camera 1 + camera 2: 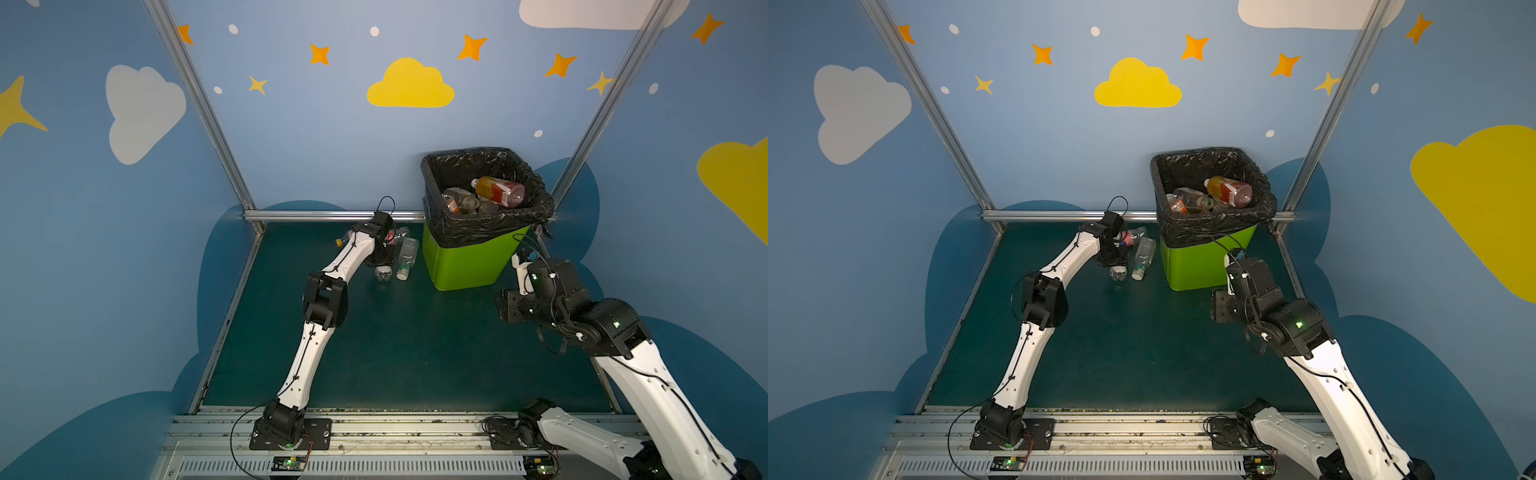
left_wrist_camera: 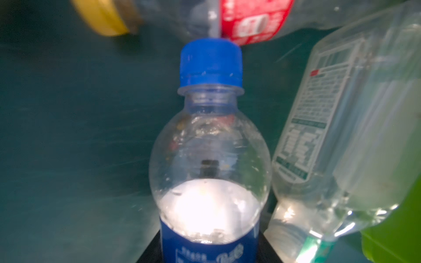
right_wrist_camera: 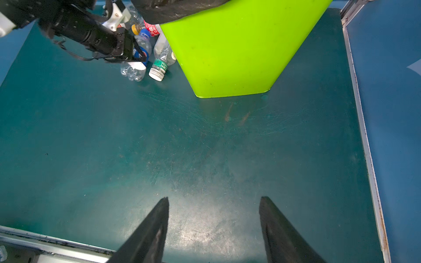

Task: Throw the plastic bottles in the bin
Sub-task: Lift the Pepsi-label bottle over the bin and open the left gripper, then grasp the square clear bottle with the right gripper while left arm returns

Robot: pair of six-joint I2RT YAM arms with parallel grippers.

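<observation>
1. Standing at the far right of the dark green table [image 1: 415, 353], the bin [image 1: 465, 266] is shown in both top views with several plastic bottles [image 1: 498, 192] piled inside its black liner. Just left of the bin, four more bottles are grouped on the table. The left gripper [image 1: 1113, 257] is lowered over that group, and its jaws are hidden under the wrist. The right arm is poised on the near right of the bin.
2. In the left wrist view, a blue-capped bottle [image 2: 209, 148] with a blue label is framed between the black jaw bases. Whether it is squeezed cannot be told. A green-printed bottle [image 2: 330, 113] is seen just beside it, next to the bin's green wall. A red-labelled bottle [image 2: 255, 20] with a yellow cap is laid across beyond the blue cap.
3. In the right wrist view, the right gripper [image 3: 214, 200] is held above bare table, its fingers spread with nothing between them. Far to the left, the left gripper's fingers are set on either side of the blue-capped bottle's label. The green-printed bottle is laid just beside the bin, its white cap toward the near side.
</observation>
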